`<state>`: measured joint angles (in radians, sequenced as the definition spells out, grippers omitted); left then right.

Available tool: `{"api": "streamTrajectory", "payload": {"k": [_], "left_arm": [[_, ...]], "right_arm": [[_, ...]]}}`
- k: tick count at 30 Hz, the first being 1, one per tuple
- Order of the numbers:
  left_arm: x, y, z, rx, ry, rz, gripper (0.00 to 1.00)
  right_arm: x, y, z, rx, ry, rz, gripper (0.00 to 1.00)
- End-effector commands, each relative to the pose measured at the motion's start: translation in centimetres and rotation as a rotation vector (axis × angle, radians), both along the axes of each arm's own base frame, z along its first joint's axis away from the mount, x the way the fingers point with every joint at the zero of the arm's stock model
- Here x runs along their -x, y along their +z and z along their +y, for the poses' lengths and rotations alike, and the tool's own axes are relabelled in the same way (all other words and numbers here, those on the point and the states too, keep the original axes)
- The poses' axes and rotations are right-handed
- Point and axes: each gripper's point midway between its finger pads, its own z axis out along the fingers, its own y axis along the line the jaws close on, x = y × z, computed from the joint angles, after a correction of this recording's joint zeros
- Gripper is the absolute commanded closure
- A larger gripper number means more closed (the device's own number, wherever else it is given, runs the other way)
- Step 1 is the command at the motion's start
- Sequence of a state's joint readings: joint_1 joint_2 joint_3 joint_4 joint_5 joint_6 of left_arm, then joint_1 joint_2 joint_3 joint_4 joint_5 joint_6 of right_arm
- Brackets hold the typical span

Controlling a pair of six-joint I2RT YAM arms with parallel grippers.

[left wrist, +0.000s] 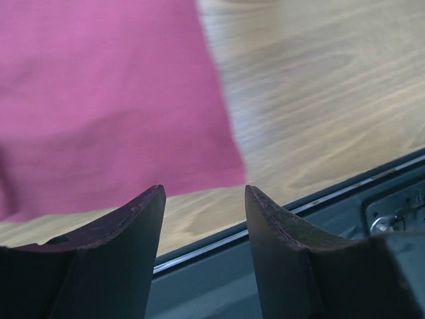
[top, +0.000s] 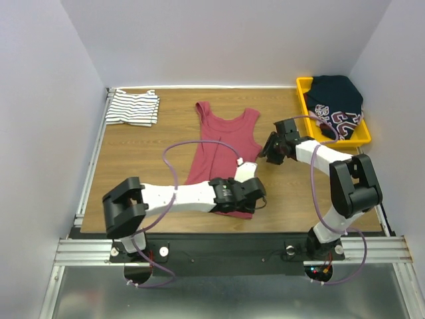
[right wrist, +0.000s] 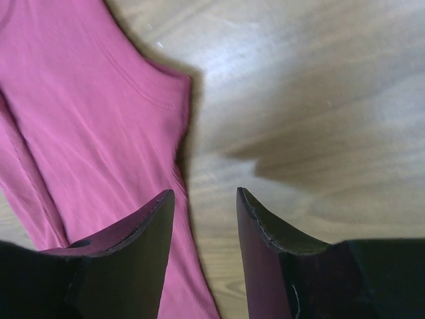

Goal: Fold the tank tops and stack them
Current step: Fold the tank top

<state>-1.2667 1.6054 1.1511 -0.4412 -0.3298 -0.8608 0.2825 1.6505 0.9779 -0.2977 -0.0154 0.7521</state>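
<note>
I have two tank tops to fold and stack. The striped tank top point(top: 133, 108) lies at about 10 o'clock on the surface point(top: 153, 173), in the far left corner. It looks folded into a small, neat pile, so I think that part is done. The red tank top point(top: 226, 136) lies in the middle, long and flat, with its straps pointing to 12 o'clock. One long side may be turned in, but I cannot tell for sure. It is not a small folded pile yet. My left pincer point(left wrist: 204, 189) is at the red top's bottom edge, at its 6 o'clock. The fingers are apart and hold nothing, and the cloth is just in front of them. My right pincer point(right wrist: 204, 193) is at the red top's 3 o'clock side, just beside the arm hole. Its fingers are apart too and hold nothing. A yellow bin point(top: 302, 90) with a dark cloth point(top: 335, 100) in it sits at 2 o'clock. I think what is left is to fold the red top small and put the two tops together in one stack.
</note>
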Motion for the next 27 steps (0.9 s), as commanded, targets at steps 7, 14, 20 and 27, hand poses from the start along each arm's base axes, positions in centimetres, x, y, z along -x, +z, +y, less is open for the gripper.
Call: {"api": "streamTrajectory", "payload": {"k": [7, 14, 20, 27], "left_arm": [[1.0, -1.7, -4.9, -0.017, -0.046, -0.027, 0.37], [1.3, -3.5, -5.3, -0.072, -0.040, -0.032, 0.37], [1.7, -4.7, -5.4, -0.096, -0.054, -0.013, 0.43], [1.7, -5.5, -6.2, -0.105, -0.094, -0.011, 0.79]], "right_arm": [[-4.9, 1.7, 0.2, 0.019, -0.036, -0.128, 0.52], [-5.3, -0.4, 0.1, 0.039, -0.036, -0.092, 0.54], [-5.6, -1.5, 0.4, 0.035, -0.033, -0.073, 0.61], [-5.5, -1.5, 0.1, 0.041, -0.049, -0.075, 0.73]]}}
